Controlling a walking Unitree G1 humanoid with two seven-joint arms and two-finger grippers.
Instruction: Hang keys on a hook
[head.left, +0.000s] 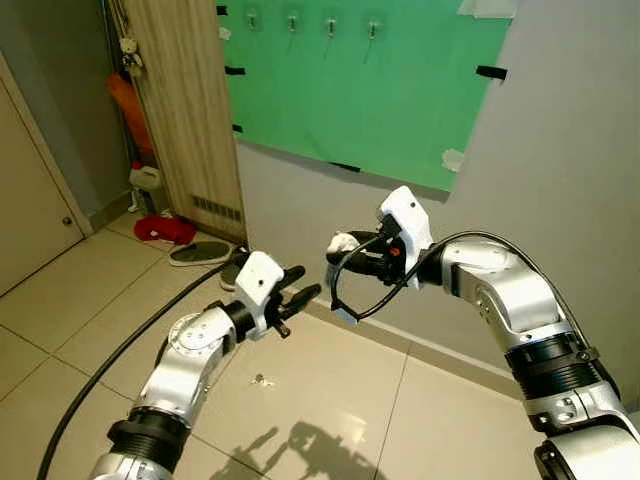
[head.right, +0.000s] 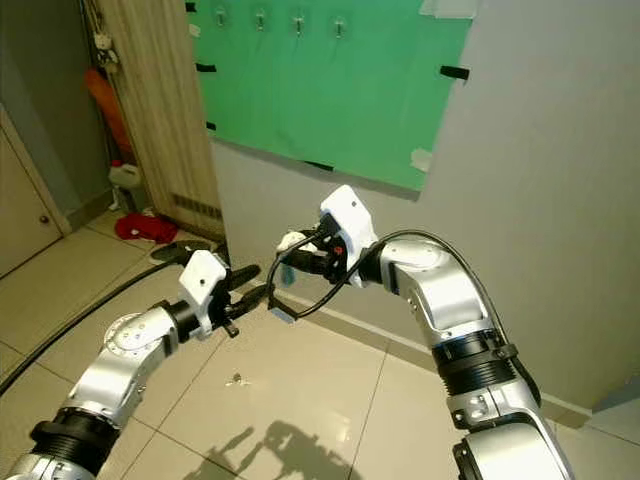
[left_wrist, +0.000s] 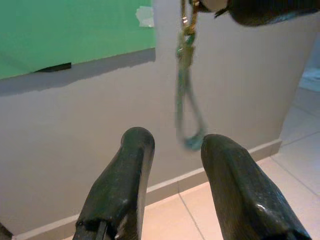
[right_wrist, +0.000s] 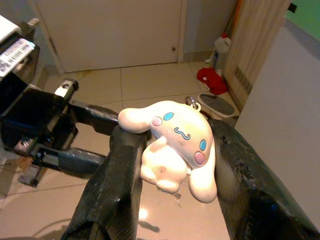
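Now holding keys (head.left: 345, 262) by the white charm, right gripper (right_wrist: 170, 165) clamped on it, well below the hooks (head.left: 331, 24); left gripper (head.left: 297, 294) beside, fingers parted, empty; best raised steadily toward the hooks, strap loop hanging free.

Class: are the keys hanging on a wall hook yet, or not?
Not yet. The right gripper grips the white rubber keychain, its strap dangling; the hooks are bare.

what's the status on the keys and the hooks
Right gripper shut on white rubber keychain, strap dangling. Left gripper open beside it. Hooks high on green board, path unobstructed.
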